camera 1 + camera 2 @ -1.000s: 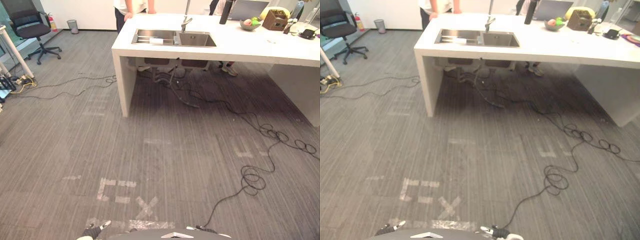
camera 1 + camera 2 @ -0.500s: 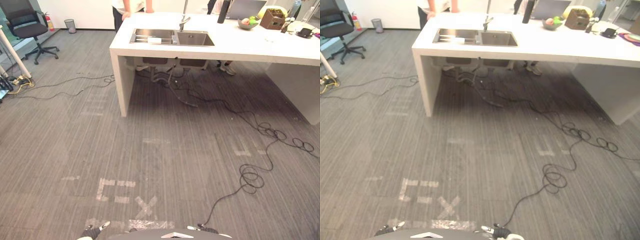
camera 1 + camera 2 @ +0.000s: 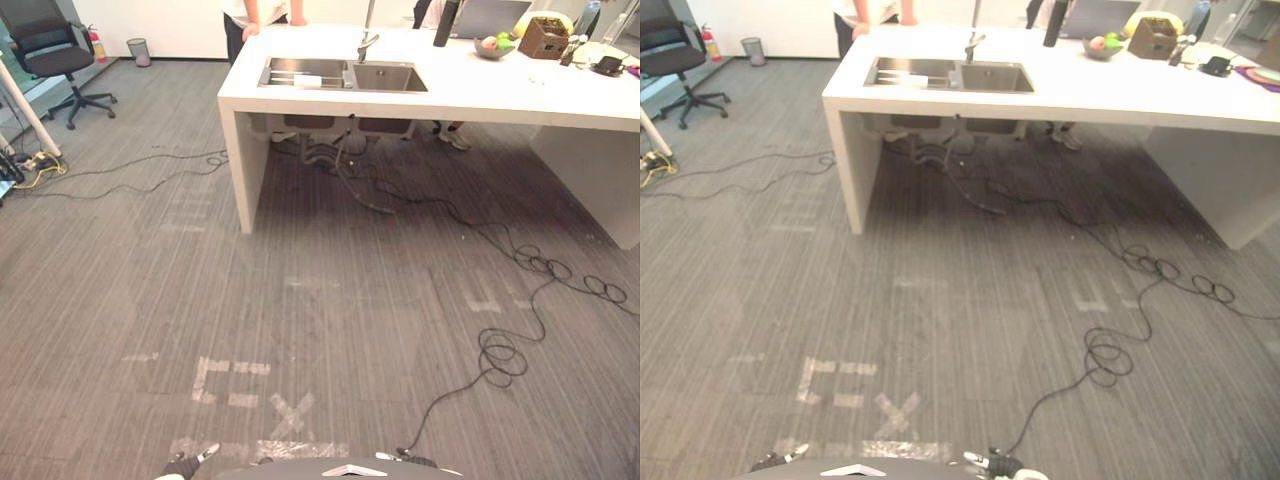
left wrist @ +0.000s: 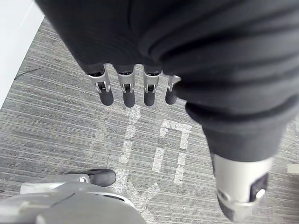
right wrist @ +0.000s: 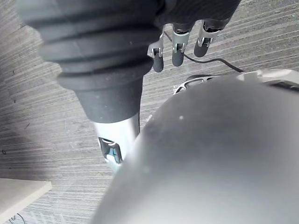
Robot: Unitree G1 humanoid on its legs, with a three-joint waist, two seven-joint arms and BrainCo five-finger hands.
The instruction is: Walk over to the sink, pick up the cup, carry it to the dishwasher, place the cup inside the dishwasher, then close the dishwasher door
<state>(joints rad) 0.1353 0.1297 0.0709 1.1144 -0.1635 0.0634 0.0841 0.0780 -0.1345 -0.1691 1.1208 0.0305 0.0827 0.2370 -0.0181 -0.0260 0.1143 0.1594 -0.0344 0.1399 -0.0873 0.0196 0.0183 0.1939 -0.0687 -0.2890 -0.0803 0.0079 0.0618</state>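
Sink (image 3: 345, 76) in counter (image 3: 500, 92) ahead; bowl (image 3: 497, 47) right of sink; chair (image 3: 58, 58) far left.

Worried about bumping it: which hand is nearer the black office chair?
Left. The left hand hangs low on the side where the office chair stands, far ahead of it; the right hand hangs on the opposite side, farther from it.

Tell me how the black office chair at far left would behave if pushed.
The office chair would probably roll rather than tip, since it stands on a star base with casters. The carpet may slow it somewhat. Pushed off-centre, its seat might swivel on the single post.
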